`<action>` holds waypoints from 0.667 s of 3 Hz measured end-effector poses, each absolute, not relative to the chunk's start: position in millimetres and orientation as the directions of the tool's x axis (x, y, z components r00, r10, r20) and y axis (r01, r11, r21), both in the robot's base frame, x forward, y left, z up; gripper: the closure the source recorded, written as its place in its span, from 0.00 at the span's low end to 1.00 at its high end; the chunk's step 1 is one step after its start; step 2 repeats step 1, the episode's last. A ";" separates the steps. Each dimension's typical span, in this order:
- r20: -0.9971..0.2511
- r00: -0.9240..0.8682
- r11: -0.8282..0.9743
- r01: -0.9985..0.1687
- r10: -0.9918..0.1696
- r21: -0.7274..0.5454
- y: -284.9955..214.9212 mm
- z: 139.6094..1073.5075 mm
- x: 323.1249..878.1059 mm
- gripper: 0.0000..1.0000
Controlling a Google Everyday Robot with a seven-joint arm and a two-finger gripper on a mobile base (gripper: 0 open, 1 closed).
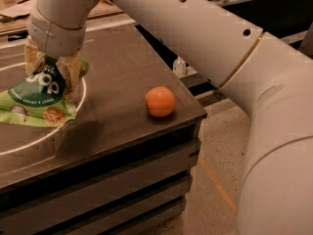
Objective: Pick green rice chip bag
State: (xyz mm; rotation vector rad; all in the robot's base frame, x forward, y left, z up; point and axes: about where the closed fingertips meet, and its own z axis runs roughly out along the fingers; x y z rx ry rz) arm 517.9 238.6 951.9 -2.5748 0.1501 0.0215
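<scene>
Green rice chip bag (36, 94) hangs pinched in tool (53, 65) over table (122, 67).

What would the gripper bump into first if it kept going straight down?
The gripper, at upper left, points down onto the green rice chip bag its jaws pinch; beneath that, probably the table.

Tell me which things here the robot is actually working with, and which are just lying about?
In the job: green rice chip bag; gripper, over the left of the table, fingers closed on the bag's top.
Just lying about: orange, near the table's right corner.
</scene>
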 end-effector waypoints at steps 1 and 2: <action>-0.046 0.993 -0.833 -0.117 -0.110 -0.542 238.5 957.6 520.0 1.00; -0.046 0.993 -0.833 -0.117 -0.110 -0.542 238.5 957.6 520.0 1.00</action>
